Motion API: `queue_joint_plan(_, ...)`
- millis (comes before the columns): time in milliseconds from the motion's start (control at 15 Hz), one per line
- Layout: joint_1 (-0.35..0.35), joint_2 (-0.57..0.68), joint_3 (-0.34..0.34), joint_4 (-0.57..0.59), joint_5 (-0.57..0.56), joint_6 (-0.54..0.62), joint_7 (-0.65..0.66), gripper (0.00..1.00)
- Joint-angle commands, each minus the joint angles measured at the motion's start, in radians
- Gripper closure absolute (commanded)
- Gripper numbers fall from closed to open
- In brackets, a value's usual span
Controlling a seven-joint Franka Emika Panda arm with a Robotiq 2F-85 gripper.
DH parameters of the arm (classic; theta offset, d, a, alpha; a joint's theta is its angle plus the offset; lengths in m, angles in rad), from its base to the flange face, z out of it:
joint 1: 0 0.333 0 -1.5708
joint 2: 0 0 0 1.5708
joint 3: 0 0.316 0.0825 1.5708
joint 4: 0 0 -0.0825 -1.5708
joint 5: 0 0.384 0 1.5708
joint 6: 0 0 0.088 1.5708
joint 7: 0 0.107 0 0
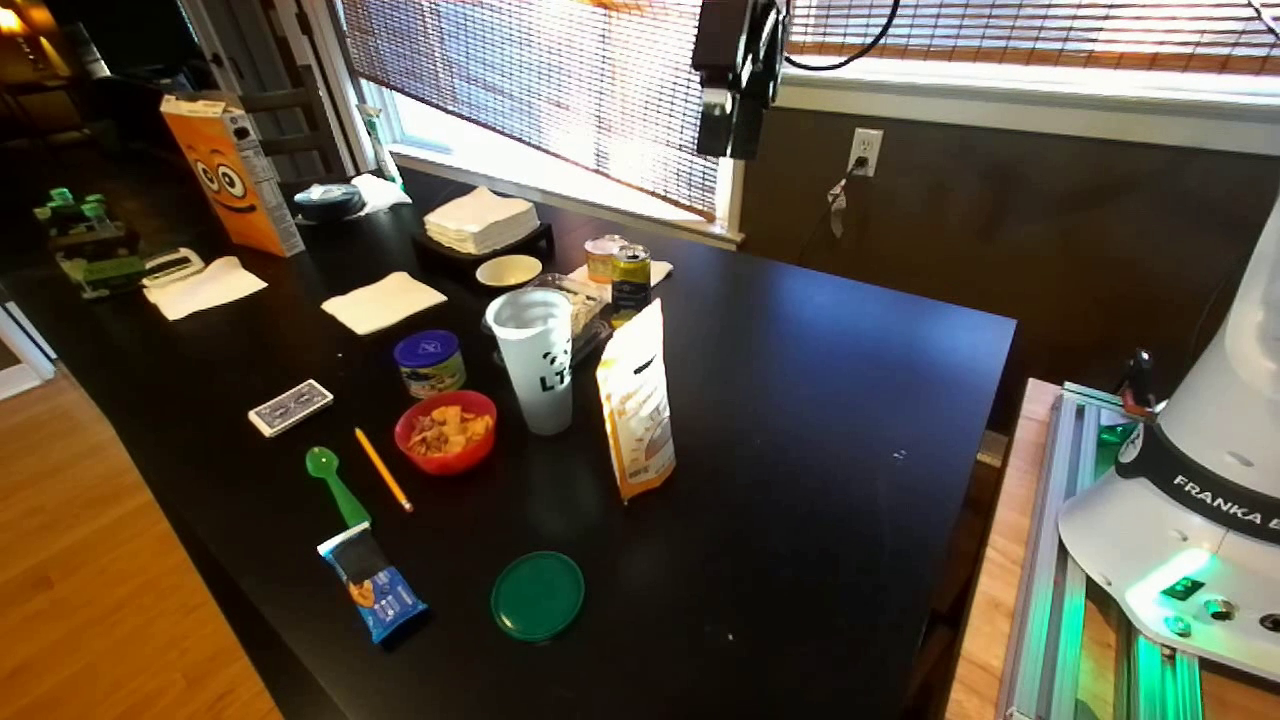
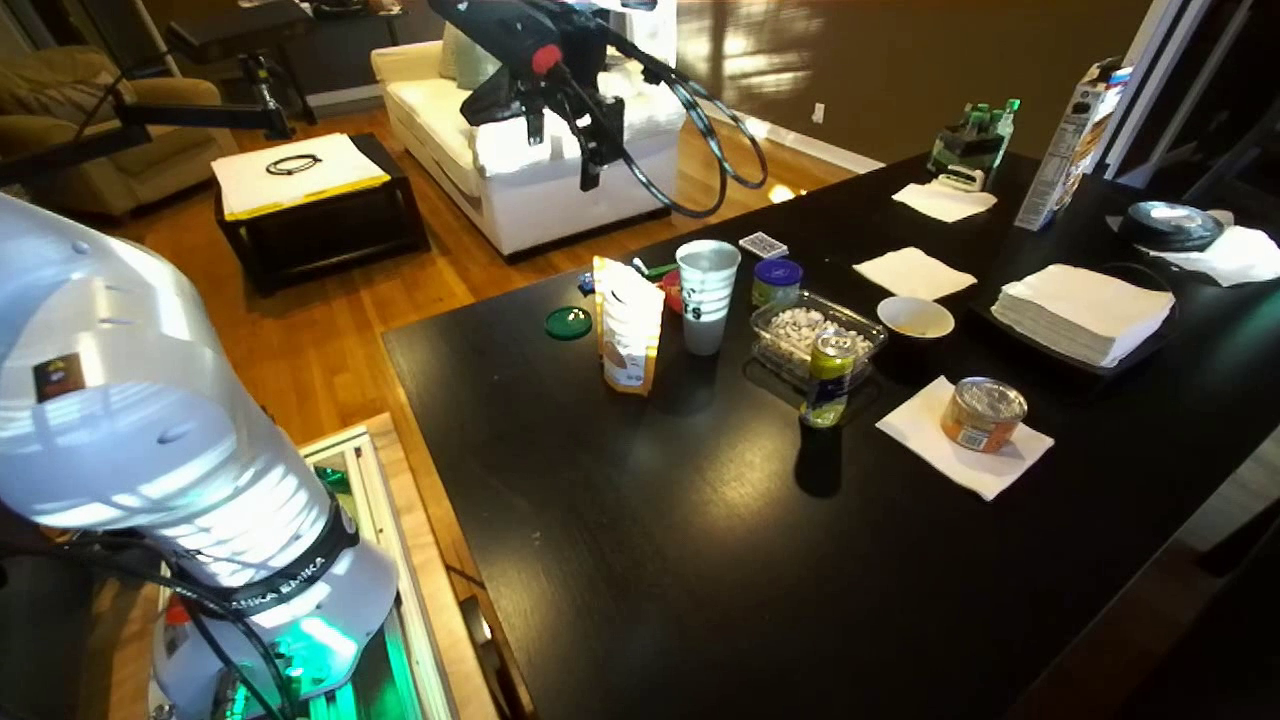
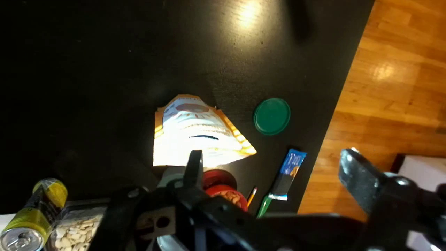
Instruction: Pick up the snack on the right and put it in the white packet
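Note:
The white packet stands upright on the dark table, beside the white cup. It is white with orange edges and shows also in an exterior view and in the wrist view. The snack is a blue wrapped bar; it shows in plain view on the right in the wrist view. My gripper is open and empty, its fingers wide apart. It hangs high above the table in both exterior views. In the wrist view its left finger overlaps the packet's near edge.
A red bowl of orange-brown pieces stands by the cup. The blue wrapped bar, green lid, green spoon and pencil lie near the table's edge. A can and a clear tray stand beyond the cup.

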Motion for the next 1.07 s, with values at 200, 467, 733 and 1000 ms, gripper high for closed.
queue_joint_plan(200,-0.033,-0.111,0.039,-0.164,-0.008,0.385,0.083,0.00)
queue_joint_plan(467,-0.058,-0.119,0.069,-0.214,-0.096,0.538,0.132,0.00)
queue_joint_plan(733,-0.028,-0.082,0.039,-0.188,-0.093,0.517,0.118,0.00)
queue_joint_plan(1000,-0.026,-0.082,0.035,-0.188,-0.092,0.517,0.117,0.00)
